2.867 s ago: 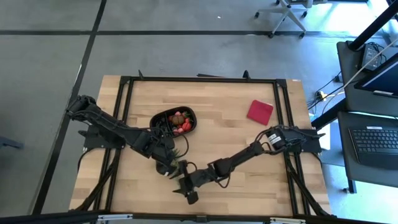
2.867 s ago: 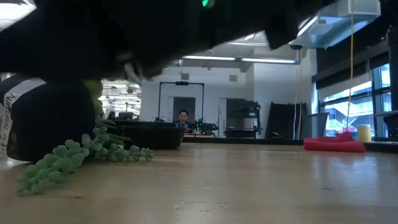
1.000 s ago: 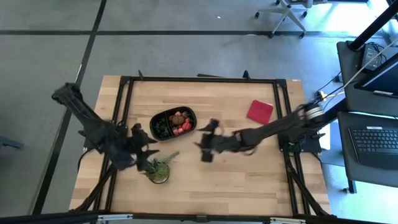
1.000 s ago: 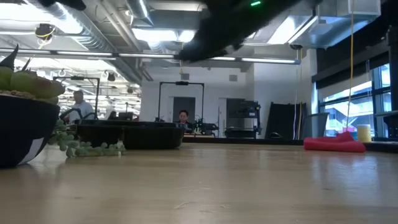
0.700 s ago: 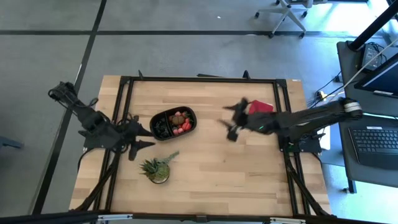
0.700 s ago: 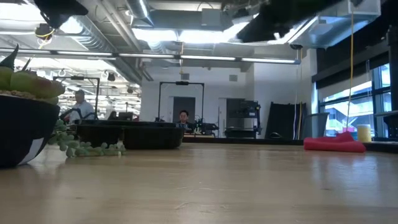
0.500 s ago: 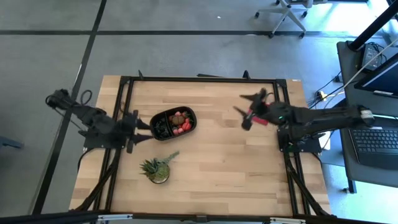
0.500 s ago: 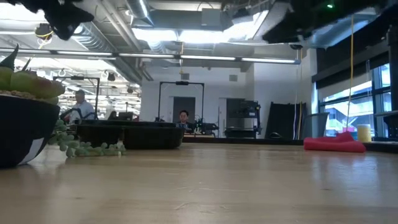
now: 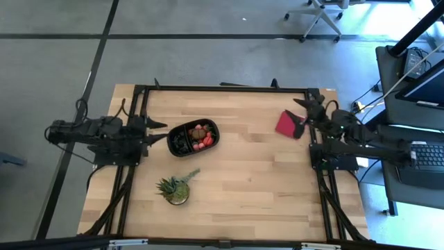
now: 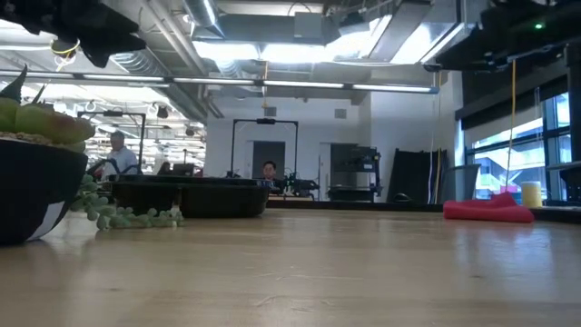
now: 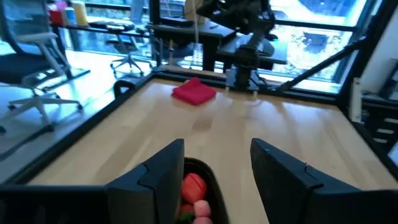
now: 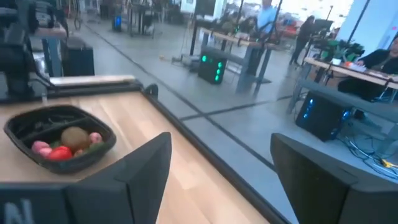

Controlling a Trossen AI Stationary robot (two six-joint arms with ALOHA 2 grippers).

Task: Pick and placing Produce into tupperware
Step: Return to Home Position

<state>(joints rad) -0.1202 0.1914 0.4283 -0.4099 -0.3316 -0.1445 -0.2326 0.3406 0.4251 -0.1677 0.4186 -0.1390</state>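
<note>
The black tupperware tray point(image 9: 182, 141) lies on the table left of centre. The produce point(image 9: 202, 137), red pieces and one brown round piece, sits in its right compartment. The right wrist view shows the tray point(image 12: 37, 127) with its fruit point(image 12: 73, 140). My left gripper point(image 9: 161, 130) hovers open at the table's left side, pointing at the tray's left end; its wrist view point(image 11: 217, 146) shows red fruit point(image 11: 193, 186) just below. My right gripper point(image 9: 300, 115) is open above the flat red square point(image 9: 286, 123) at the right side. Neither holds anything.
A green spiky potted plant point(image 9: 176, 188) stands near the table's near edge, left of centre; its dark pot point(image 10: 32, 186) fills the low view's left. The black frame rails point(image 9: 222, 89) run along the table's edges. Bare wood point(image 9: 250, 173) lies between plant and right arm.
Both arms have drawn back toward their own sides. My left gripper has moved from beside the plant toward the far and left, ending by the tray's left end. My right gripper has swung from the table's middle toward the right edge, over the red square. Both stay open and empty.
</note>
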